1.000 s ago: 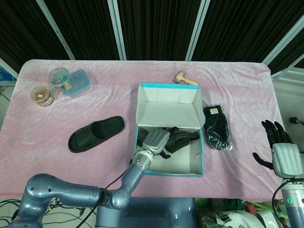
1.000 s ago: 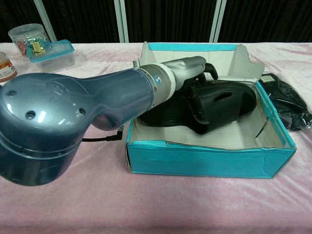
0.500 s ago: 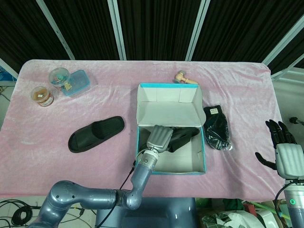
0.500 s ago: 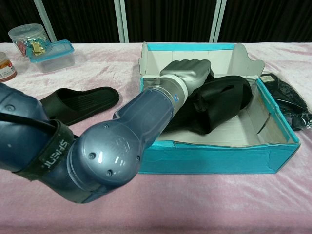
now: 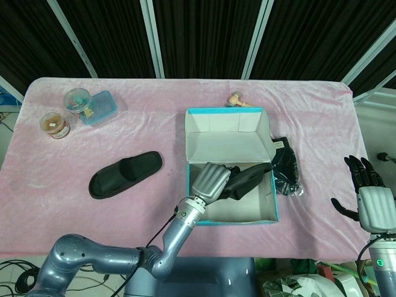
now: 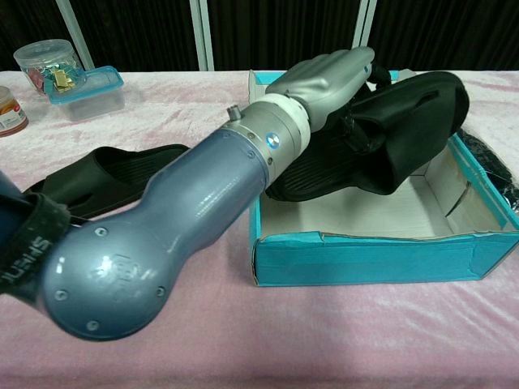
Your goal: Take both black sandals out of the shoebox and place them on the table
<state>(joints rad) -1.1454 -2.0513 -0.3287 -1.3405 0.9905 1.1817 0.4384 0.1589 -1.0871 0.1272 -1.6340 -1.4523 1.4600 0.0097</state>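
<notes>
The left hand [image 6: 324, 77] is gripping a black sandal [image 6: 389, 134], holding it above the shoebox [image 5: 230, 166]. The second sandal [image 5: 125, 174] is lying on the table [image 5: 185, 99] at the box's 9 o'clock. The right hand [image 5: 365, 192] is hovering empty, fingers spread.

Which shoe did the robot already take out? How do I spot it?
Find the blue shoebox in the middle of the pink table. Look left of it: a black sandal lies flat on the cloth, alone. The other sandal is over the box, in the left hand.

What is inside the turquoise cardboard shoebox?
Inside the turquoise cardboard shoebox: one black rubber sandal, gripped by the left robot hand and raised above the rim, over bare white floor. The arm hides the left corner.
</notes>
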